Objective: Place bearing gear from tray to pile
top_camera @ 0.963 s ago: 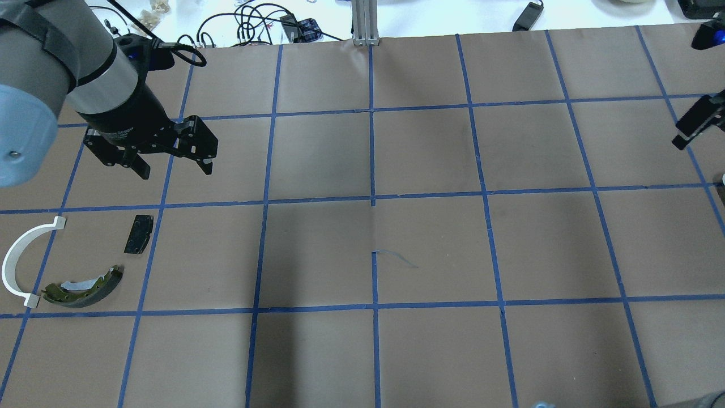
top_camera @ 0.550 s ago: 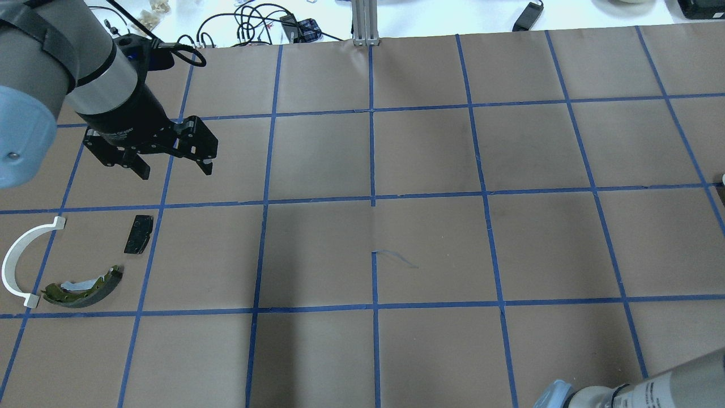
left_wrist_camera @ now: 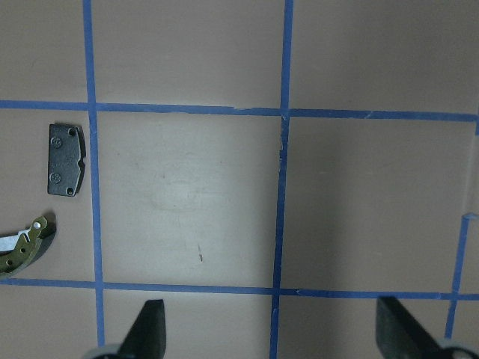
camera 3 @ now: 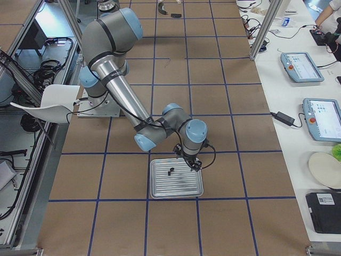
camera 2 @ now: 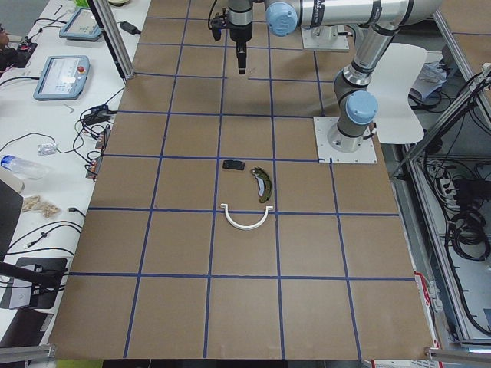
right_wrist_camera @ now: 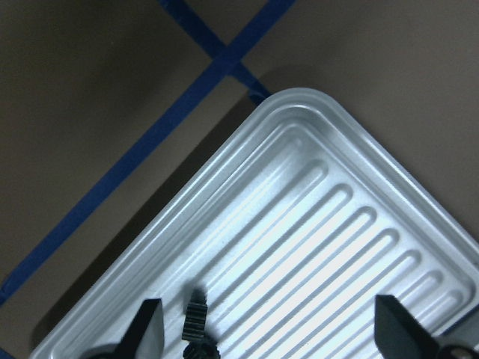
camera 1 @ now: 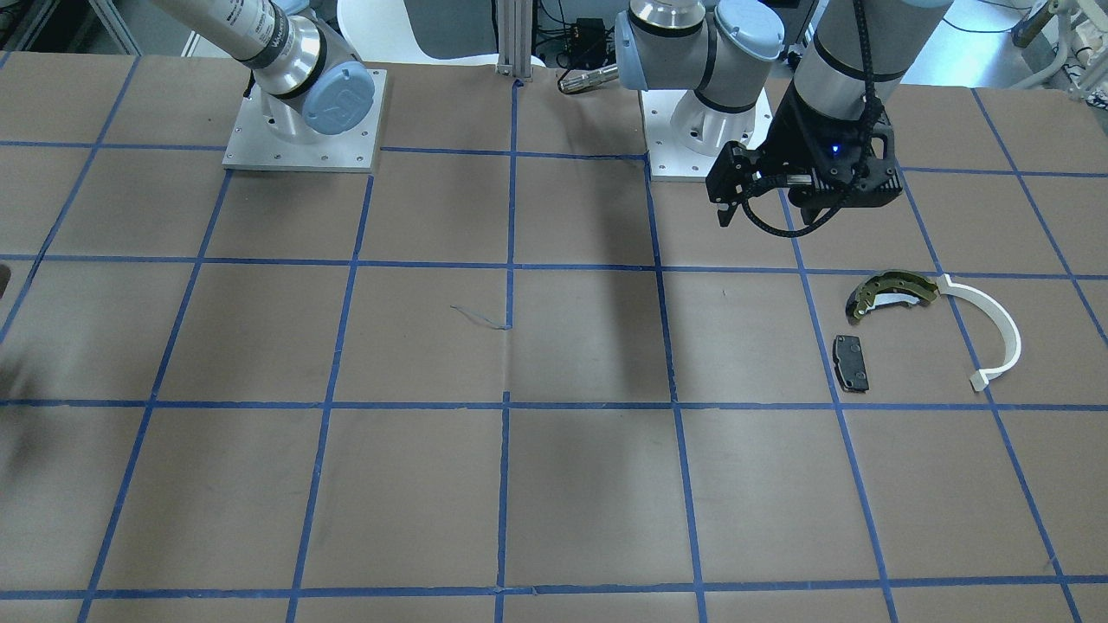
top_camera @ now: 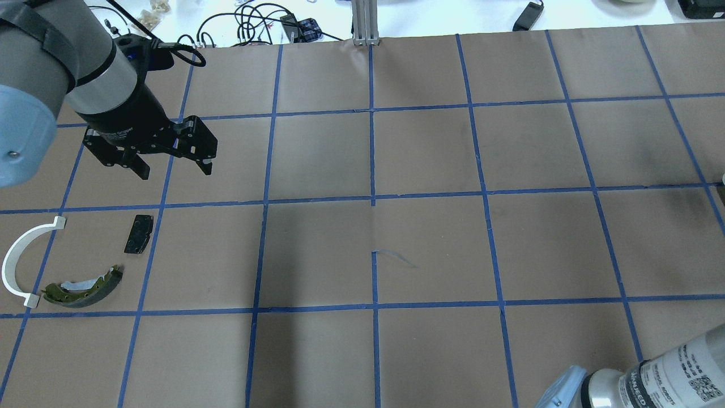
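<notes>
Hovering my right claw (right_wrist_camera: pixel 269 314) over tray (right_wrist_camera: pixel 337 224), wide open, empty; bearing gear (right_wrist_camera: pixel 196 329) lies off-centre, toward one jaw. Left claw (top_camera: pixel 175 170) open, empty, near pile (top_camera: pixel 85 286).

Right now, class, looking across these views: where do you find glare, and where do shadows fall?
Right wrist view: strong glare streaks the tray; the bearing gear is dark at the bottom edge. Overhead view: soft shadow bands cross the table. Left wrist view: even light, no glare.
</notes>
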Available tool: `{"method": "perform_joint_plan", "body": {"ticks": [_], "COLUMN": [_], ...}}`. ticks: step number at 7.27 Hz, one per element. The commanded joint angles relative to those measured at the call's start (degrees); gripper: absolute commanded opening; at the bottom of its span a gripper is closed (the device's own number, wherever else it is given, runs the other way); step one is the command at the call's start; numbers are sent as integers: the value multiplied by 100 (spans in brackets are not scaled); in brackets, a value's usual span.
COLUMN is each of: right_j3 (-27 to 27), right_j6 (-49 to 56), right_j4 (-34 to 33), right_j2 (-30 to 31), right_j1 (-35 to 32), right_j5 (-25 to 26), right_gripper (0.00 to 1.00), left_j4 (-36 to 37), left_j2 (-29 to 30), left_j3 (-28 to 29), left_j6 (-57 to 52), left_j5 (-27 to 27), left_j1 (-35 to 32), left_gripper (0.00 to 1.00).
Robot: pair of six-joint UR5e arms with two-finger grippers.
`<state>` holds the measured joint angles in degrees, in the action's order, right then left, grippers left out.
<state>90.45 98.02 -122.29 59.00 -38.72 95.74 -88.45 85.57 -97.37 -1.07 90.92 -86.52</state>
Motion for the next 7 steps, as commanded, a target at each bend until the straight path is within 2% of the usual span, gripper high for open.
{"method": "perform_joint_plan", "body": {"ticks": [1, 3, 5, 6, 7], "right_j3": [357, 727, 807, 816, 851], "right_j6": [235, 235, 174, 147, 77], "right_j4": [-311, -830, -849, -849, -832], "right_j2": [-90, -55, -46, -12, 84], "right_j1": [250, 427, 427, 436, 427], "right_j5": [41, 6, 15, 24, 32], "right_gripper": [92, 88, 69, 54, 43], "left_j4": [-6, -6, 3, 20, 12], "left_j2": [3, -5, -23, -32, -32], "left_j3": [7, -1, -80, -107, -116], "left_j6": [-7, -7, -7, -7, -16], "left_j5": [-4, 5, -4, -4, -4], "left_j1": [3, 3, 3, 3, 3], "left_gripper": [100, 100, 100, 100, 100]}}
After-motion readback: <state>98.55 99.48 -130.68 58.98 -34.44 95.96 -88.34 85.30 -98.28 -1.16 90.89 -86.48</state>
